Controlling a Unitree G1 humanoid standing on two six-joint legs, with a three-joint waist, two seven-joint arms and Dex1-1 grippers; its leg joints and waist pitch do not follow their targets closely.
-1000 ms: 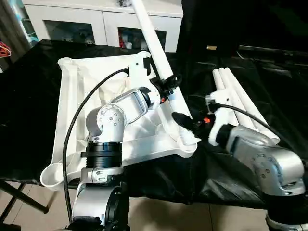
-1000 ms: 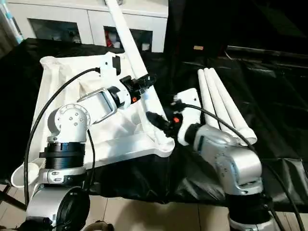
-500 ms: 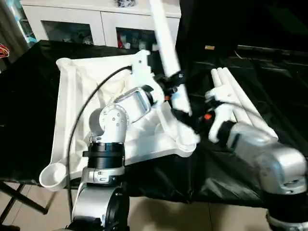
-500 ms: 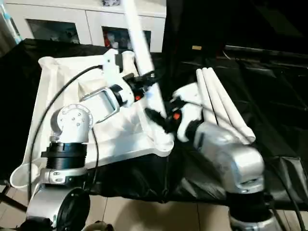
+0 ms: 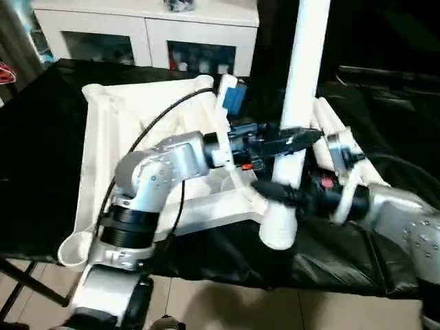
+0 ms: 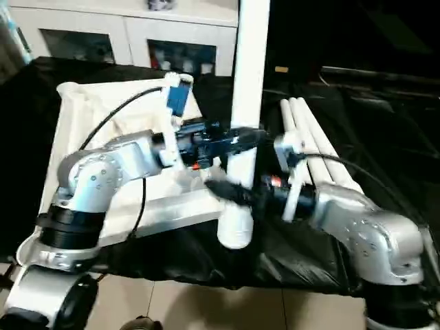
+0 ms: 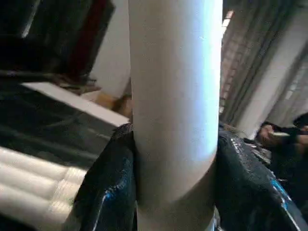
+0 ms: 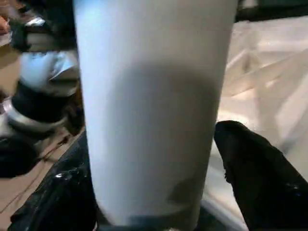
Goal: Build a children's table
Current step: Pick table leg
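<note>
The table top (image 5: 148,130) lies upside down on the black-sheeted table (image 5: 41,137), ribbed side up, off to the outer side of the left gripper (image 5: 292,139) and partly under that arm. One rounded corner socket (image 5: 74,249) hangs near the sheet's front edge, well away from both grippers.

The left gripper reaches across from the left arm and is clamped on a white leg (image 5: 302,96). In the left wrist view its two black fingers (image 7: 108,187) press on either side of the tube, with no gap showing (the tube fills the space between them). The leg stands almost upright, its upper part running past the top of the head views and its wide lower end (image 5: 279,225) hanging just beyond the near corner of the table top, above the front of the sheet.

Just below the left gripper, the right gripper (image 5: 285,194) is open around the same leg nearer its wide end. In the right wrist view its black fingers (image 8: 255,168) sit on both sides of the tube, not yet closed against it.

Beyond the right gripper, toward the right arm's outer side, three more legs (image 6: 313,141) lie side by side on the black sheet, touching one another, partly hidden by the right forearm.
</note>
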